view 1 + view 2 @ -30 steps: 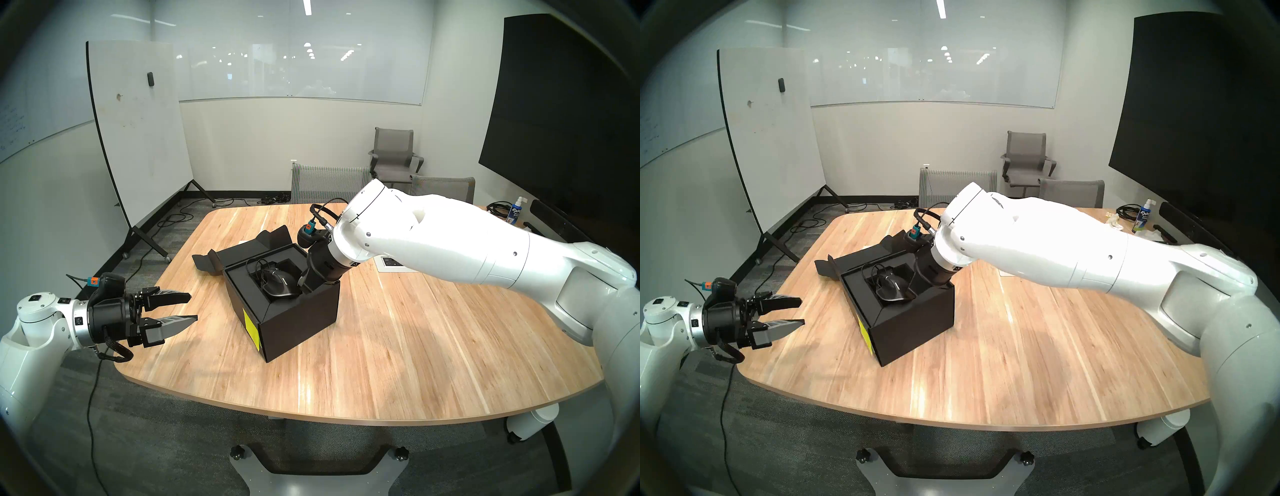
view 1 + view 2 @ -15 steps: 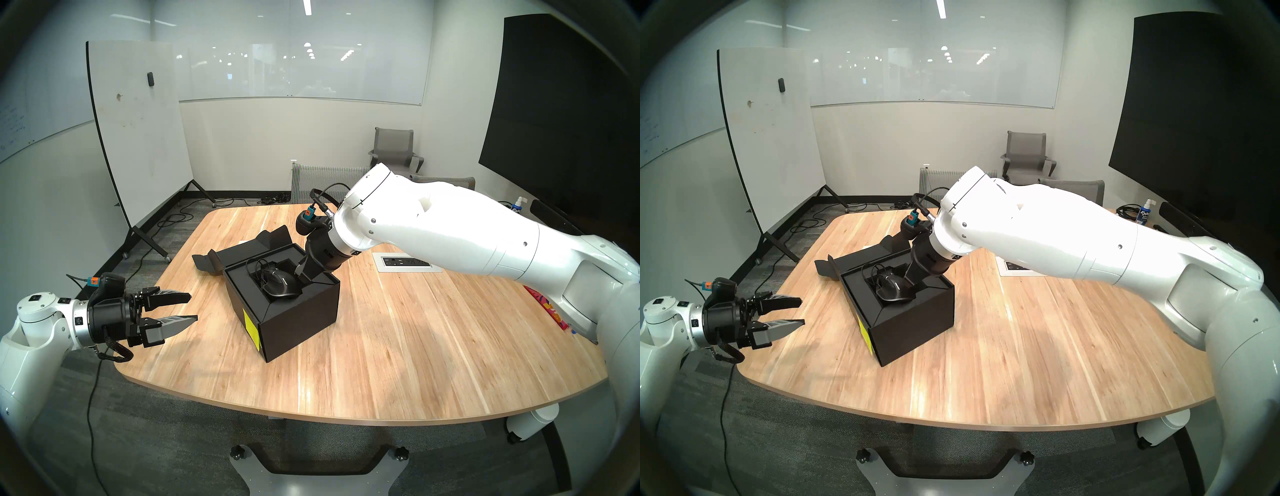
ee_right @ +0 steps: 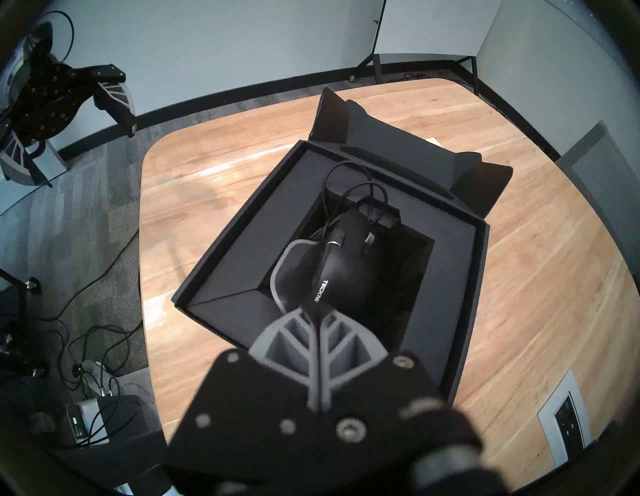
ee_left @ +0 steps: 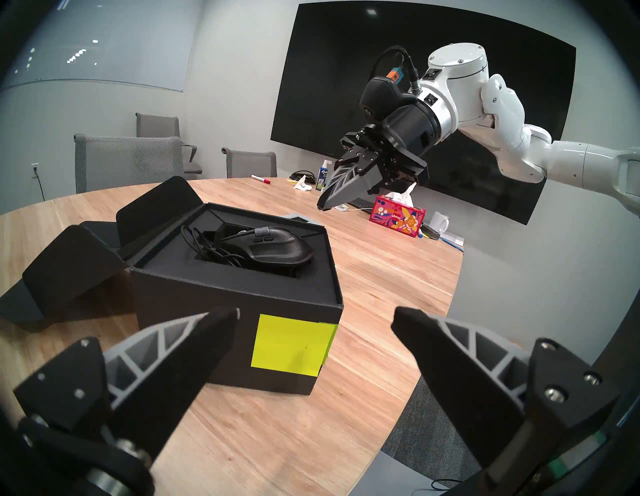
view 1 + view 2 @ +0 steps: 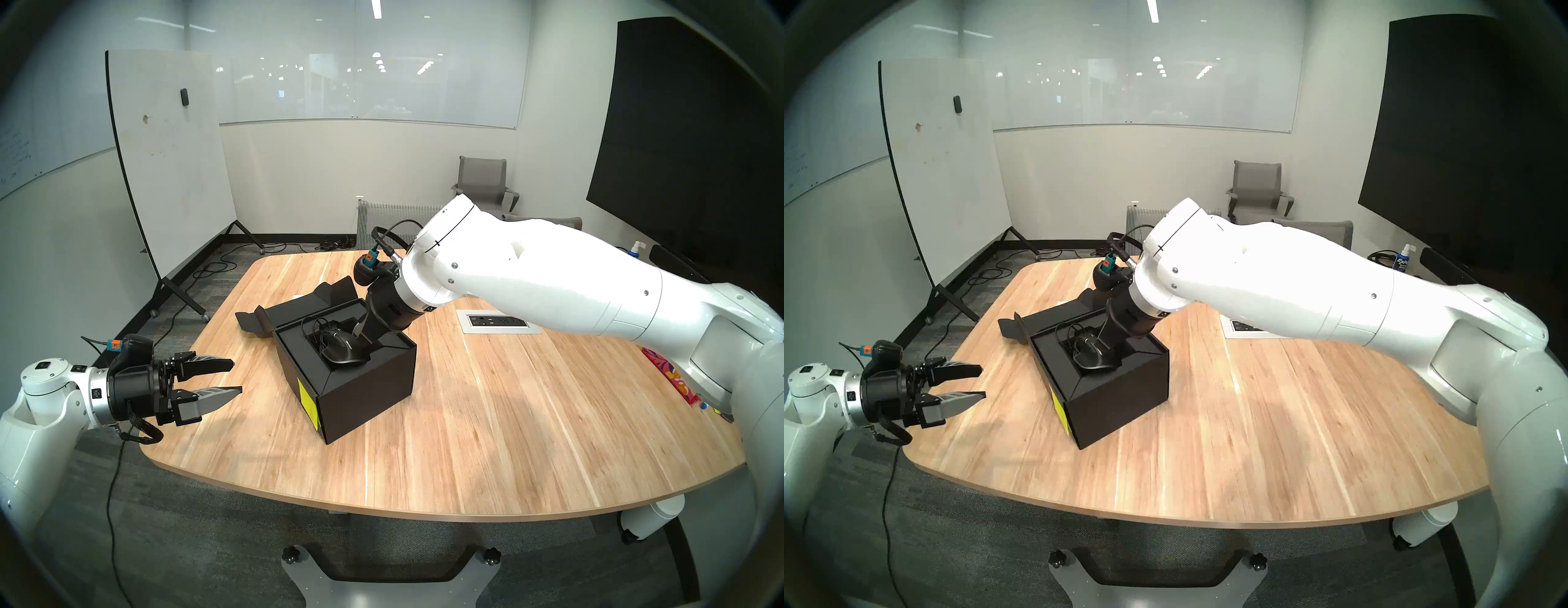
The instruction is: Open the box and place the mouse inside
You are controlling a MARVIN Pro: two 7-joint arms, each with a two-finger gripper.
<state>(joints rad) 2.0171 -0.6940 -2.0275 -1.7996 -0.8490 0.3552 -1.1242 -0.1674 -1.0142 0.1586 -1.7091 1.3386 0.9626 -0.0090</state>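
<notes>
Two robot arms reach over a wooden table. A black box sits near the middle of it with its flap lid folded back and sloping out from the top rim. The black mouse lies in the hollow of the box's black insert, and its thin cable is bunched up beside it. The right gripper hangs above the box with its fingers pressed together, holding nothing, and it is not touching the mouse. The left gripper waits off to the side of the box with its fingers spread apart and empty. A yellow sticky note is stuck on the side of the box.
</notes>
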